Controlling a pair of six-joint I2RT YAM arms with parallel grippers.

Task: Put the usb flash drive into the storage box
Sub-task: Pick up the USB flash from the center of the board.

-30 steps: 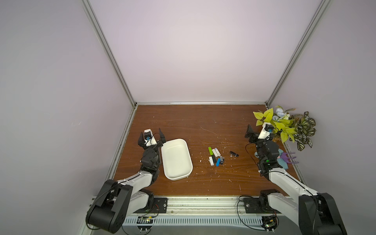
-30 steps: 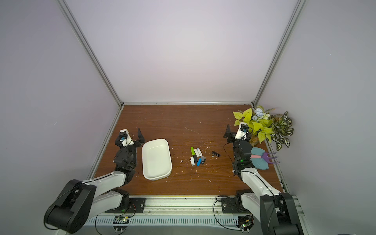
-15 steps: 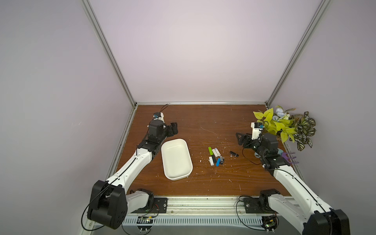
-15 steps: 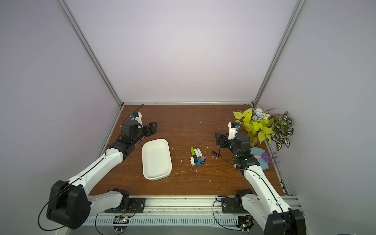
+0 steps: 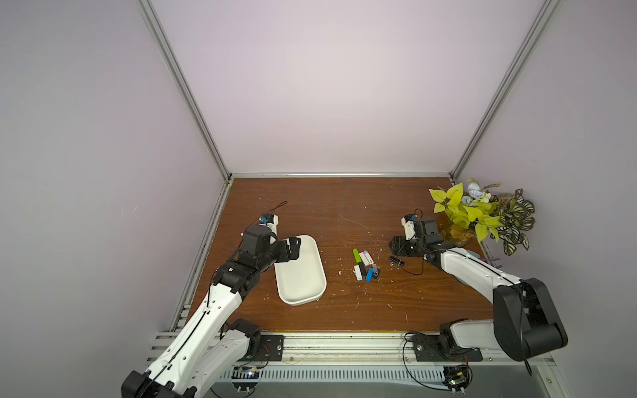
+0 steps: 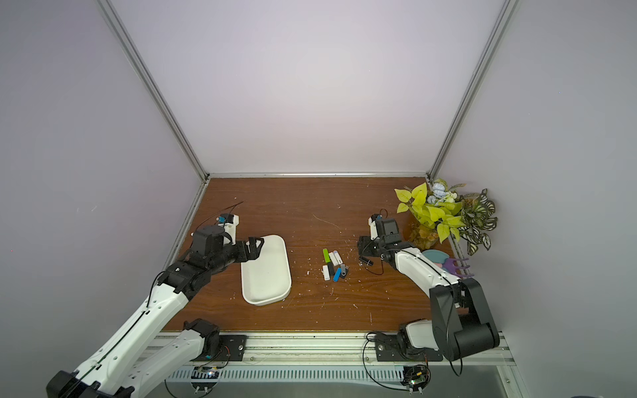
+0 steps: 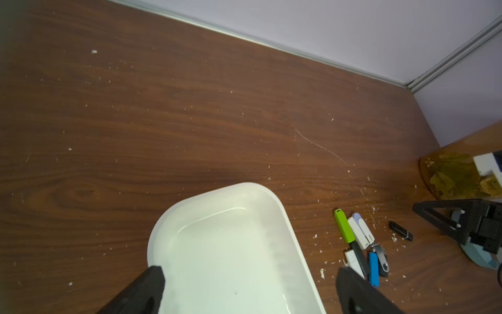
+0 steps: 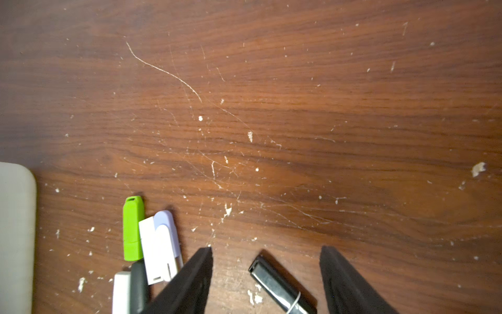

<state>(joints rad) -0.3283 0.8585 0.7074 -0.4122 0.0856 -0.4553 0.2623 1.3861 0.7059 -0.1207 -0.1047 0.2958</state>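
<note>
Between the right hand's (image 8: 266,248) fingers (image 8: 190,280), the usb flash drive (image 8: 279,285) lies diagonally.

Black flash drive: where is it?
In both top views the black flash drive lies on the table, right of the drive cluster, apart from it, between the right gripper's open fingers.

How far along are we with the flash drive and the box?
Done: nothing; the storage box is empty. In hand: the right claw straddles the lone black flash drive on the table, jaws apart, not gripping; the left claw hangs open at the box's far corner. Left: grip, lift, carry, release in the box.
</note>
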